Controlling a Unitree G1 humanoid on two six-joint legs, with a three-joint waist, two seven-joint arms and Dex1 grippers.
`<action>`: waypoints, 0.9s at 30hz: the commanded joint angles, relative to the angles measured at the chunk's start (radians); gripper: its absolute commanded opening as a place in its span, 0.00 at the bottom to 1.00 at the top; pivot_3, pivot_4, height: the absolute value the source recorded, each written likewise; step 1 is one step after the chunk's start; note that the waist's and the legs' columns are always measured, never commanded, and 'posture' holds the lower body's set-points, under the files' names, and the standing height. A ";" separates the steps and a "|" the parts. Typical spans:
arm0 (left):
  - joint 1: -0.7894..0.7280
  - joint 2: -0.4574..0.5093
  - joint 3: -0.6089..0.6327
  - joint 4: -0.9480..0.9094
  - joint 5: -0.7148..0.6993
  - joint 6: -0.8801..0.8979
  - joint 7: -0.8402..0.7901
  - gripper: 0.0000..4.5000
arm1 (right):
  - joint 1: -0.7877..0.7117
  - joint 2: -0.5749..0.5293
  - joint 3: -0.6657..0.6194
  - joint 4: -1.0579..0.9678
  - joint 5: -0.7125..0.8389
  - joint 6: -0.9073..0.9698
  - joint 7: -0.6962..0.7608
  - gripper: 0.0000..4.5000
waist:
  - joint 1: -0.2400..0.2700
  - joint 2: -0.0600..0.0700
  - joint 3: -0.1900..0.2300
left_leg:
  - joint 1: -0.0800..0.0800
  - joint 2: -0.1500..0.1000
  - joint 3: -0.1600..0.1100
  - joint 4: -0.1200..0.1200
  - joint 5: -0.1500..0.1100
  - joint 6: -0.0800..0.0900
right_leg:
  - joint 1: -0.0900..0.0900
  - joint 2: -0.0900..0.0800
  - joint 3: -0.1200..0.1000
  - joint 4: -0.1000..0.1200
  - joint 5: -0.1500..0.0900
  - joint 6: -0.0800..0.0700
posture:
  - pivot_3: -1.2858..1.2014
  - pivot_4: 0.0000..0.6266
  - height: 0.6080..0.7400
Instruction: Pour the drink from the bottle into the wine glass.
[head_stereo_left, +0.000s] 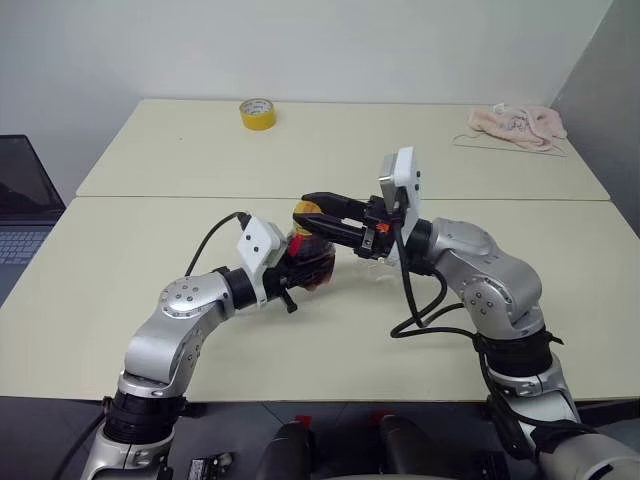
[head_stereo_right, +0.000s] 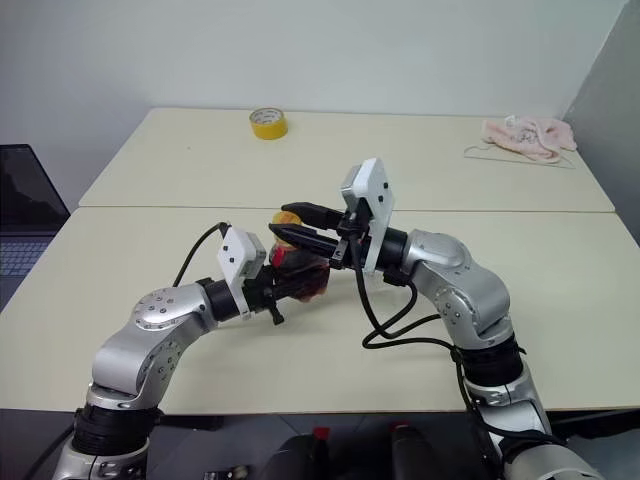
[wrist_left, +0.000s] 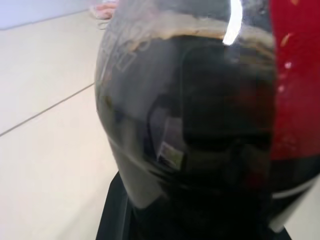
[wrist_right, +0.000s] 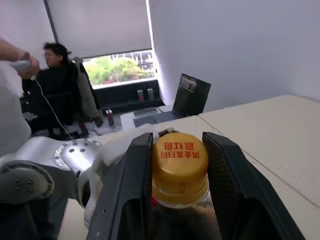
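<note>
Bottle (head_stereo_left: 312, 258) was held above the near desk (head_stereo_left: 120, 250), centre, left pincer (head_stereo_left: 297, 268) clamped on its body. Right pincer (wrist_right: 180, 165) pinched the yellow cap (wrist_right: 180, 159). Risk: twisting against a weak body grip could spin or squeeze the bottle, spilling drink (wrist_left: 210, 125)

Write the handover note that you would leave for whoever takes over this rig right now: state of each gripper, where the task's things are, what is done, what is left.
Left gripper: shut on the bottle, held above the near table.
Right gripper: its fingers sit on either side of the yellow cap and clamp it.
Wine glass: on the table beside the bottle, largely hidden behind the right gripper.
Done: bottle picked up, cap being addressed.
Left: cap is still on; remove it, then pour the drink into the glass. No drink shows in the glass so far.
</note>
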 joint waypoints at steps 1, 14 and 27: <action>0.002 0.016 0.013 -0.031 -0.058 0.054 -0.013 0.18 | -0.012 0.019 -0.035 -0.100 0.128 0.037 0.005 0.27 | 0.000 0.000 0.000 | 0.000 0.000 0.000 0.000 0.000 0.000 | 0.000 0.000 0.000 0.000 0.000 0.000 | 0.52 0.24 1.00; -0.003 0.001 0.001 -0.007 0.024 -0.022 0.072 0.18 | 0.042 -0.072 -0.066 -0.141 0.168 0.083 -0.064 0.27 | 0.001 0.000 0.000 | 0.000 0.000 0.000 0.000 -0.001 0.001 | 0.000 0.000 0.000 0.000 0.000 0.000 | 0.52 0.24 1.00; 0.051 -0.159 -0.013 0.026 0.252 -0.229 0.356 0.18 | 0.406 -0.363 -0.222 -0.191 -0.046 -0.085 -0.083 0.27 | 0.010 0.000 0.000 | -0.001 -0.001 0.001 0.002 -0.002 0.004 | 0.001 -0.001 0.001 -0.001 0.000 0.001 | 0.52 0.24 1.00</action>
